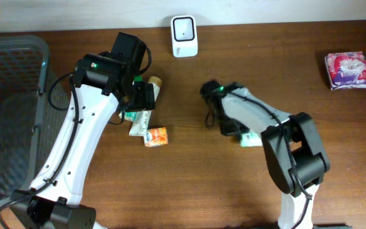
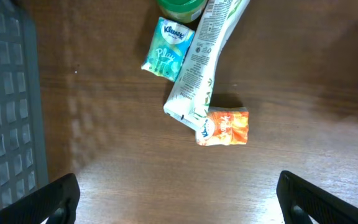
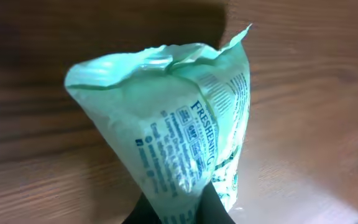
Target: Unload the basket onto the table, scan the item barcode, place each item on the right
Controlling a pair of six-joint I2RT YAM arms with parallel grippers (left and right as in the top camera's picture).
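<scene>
Left gripper [image 2: 178, 202] hangs spread wide, empty, above the table [image 1: 183, 197]. Right gripper [image 3: 176, 213] pinches the mint-green packet [image 3: 179, 124] just right of its centre — fingertips mostly cropped. One grey basket [image 1: 11, 95], one white scanner [image 1: 184, 36], one white tube [image 2: 197, 74], one pink pack [image 1: 349, 70], one orange pack [image 2: 224, 127], one teal pack [image 2: 166, 48] — and one green jar [image 2: 180, 6], cut off at the frame edge.

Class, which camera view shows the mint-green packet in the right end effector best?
The right wrist view: the mint-green packet fills the frame, with its print visible. Overhead shows only a corner beneath the arm; the left wrist view misses it.
</scene>
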